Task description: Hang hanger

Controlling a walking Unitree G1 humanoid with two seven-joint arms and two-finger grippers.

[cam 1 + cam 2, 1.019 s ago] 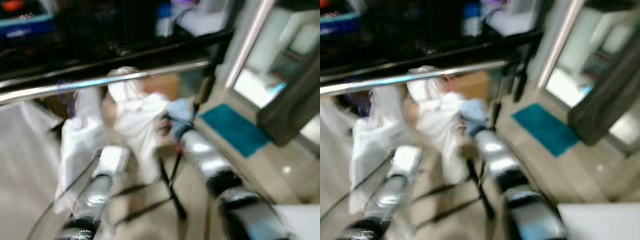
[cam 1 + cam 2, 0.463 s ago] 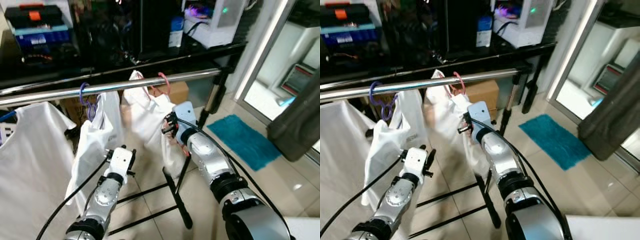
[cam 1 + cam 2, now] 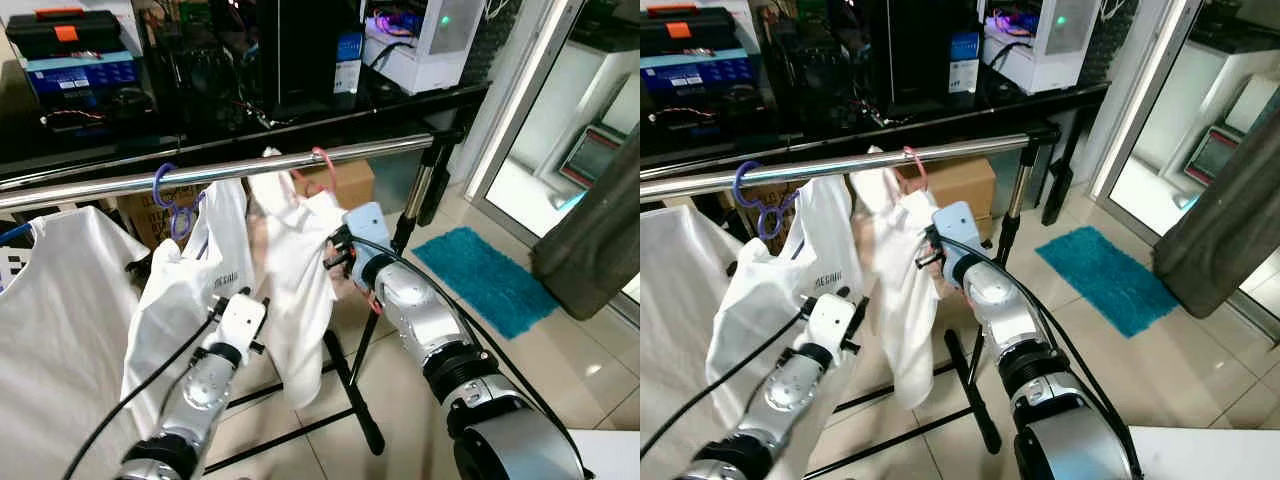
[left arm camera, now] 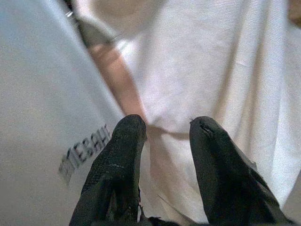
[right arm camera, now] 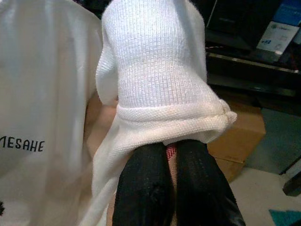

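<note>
A pink hanger [image 3: 325, 160] hooks over the chrome rail [image 3: 250, 168] and carries a white shirt [image 3: 295, 270]. My right gripper [image 3: 335, 258] is at the shirt's sleeve. In the right wrist view its fingertips [image 5: 171, 150] are shut with a sliver of pink hanger between them, under the sleeve's hem [image 5: 155, 70]. Further left on the rail hangs a purple hanger [image 3: 168, 195] with a lettered white shirt [image 3: 190, 290]. My left gripper [image 4: 167, 127] is open low between the two shirts, holding nothing.
A third white garment [image 3: 50, 330] hangs at the far left. Behind the rail stand a black desk [image 3: 300, 110] with electronics and a cardboard box [image 3: 350, 182]. The rack's black foot [image 3: 350, 400] crosses the tiles. To the right are a teal mat [image 3: 480, 275] and a grey curtain [image 3: 590, 240].
The view was blurred a second ago and is sharp now; the camera shifted. The shirt on the pink hanger now drapes lower and further left. My right gripper stays shut at its sleeve.
</note>
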